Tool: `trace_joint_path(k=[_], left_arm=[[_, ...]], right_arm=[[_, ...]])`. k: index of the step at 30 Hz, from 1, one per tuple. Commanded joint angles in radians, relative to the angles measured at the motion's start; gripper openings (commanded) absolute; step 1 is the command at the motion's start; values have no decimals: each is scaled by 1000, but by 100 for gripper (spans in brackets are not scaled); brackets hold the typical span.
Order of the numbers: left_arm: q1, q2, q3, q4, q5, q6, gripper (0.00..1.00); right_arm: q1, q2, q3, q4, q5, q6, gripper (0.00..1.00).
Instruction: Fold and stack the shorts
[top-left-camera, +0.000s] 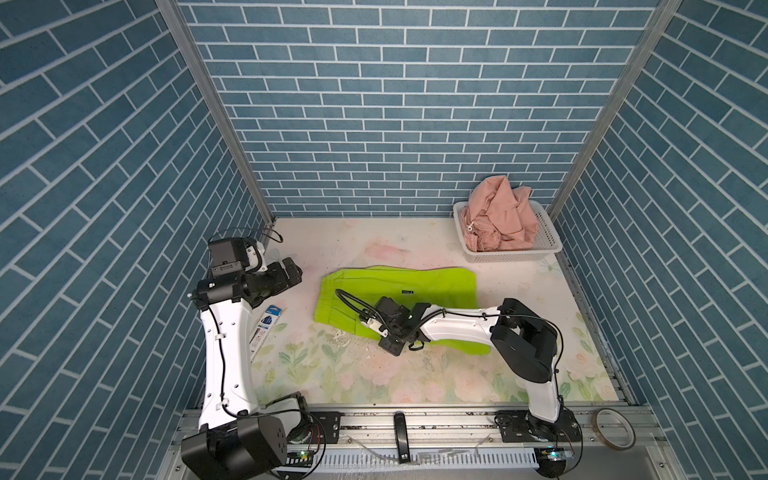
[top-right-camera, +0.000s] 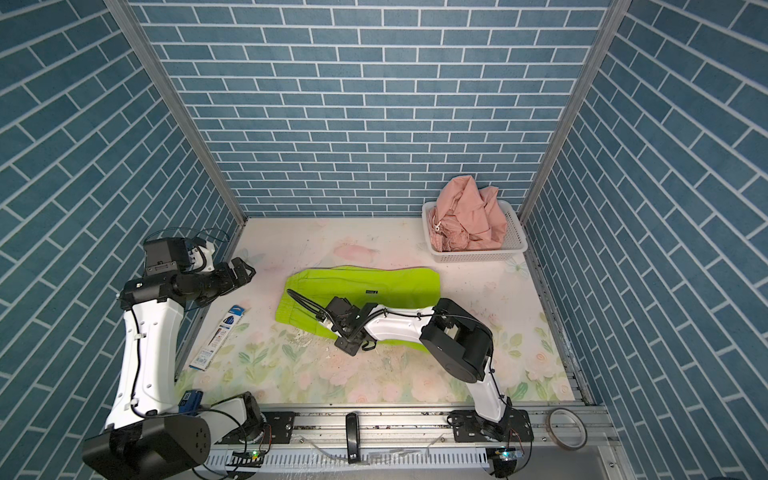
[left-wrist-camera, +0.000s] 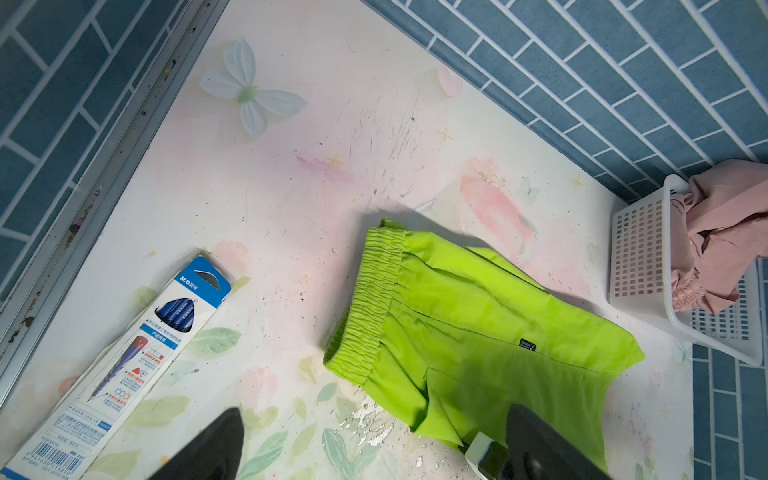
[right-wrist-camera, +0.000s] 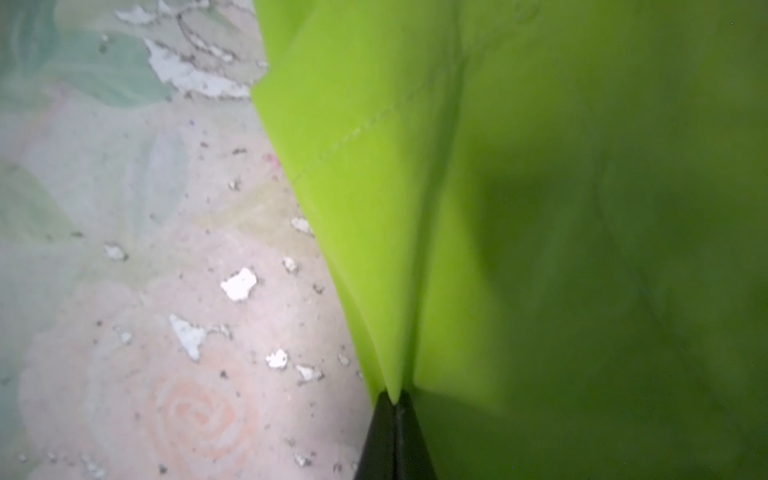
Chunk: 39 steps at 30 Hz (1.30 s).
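Green shorts (top-left-camera: 415, 286): spread flat mid-table (top-left-camera: 374, 241), waistband toward the left.
Right gripper (right-wrist-camera: 394, 401): pinched tight on the green shorts' near edge, fabric puckering into its tips.
Pink shorts (top-left-camera: 503, 216): crumpled in the white basket (top-left-camera: 515, 255), far right corner.
Left gripper (top-left-camera: 295, 270): jaws wide, holding nothing, left of the shorts.
Pencil box (top-left-camera: 266, 328): flat by the left wall.

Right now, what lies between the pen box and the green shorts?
Just bare tabletop separates pen box and green shorts; the left wrist view shows it.
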<state>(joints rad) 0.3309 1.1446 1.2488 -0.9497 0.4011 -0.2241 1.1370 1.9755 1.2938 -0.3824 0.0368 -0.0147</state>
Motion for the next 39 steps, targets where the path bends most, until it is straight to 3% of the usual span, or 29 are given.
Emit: trace_joint_path(k=[1, 10, 12, 16, 26, 32, 39], left_arm=[[5, -5, -14, -20, 6, 21, 100], [6, 4, -3, -38, -18, 48, 100], [6, 7, -5, -34, -25, 51, 100], [8, 22, -9, -11, -23, 54, 100], [101, 93, -2, 29, 76, 49, 100], [109, 92, -30, 50, 96, 37, 100], [112, 64, -71, 45, 94, 39, 100]], right_arm=[[1, -60, -77, -90, 17, 39, 0], [-51, -297, -268, -219, 7, 145, 2], [-50, -337, -281, -185, -14, 144, 36], [-5, -328, -225, -107, -32, 86, 54], [190, -43, 38, 97, 133, -142, 68], [231, 90, 149, 97, 207, -231, 71], [233, 145, 185, 121, 313, -257, 71]])
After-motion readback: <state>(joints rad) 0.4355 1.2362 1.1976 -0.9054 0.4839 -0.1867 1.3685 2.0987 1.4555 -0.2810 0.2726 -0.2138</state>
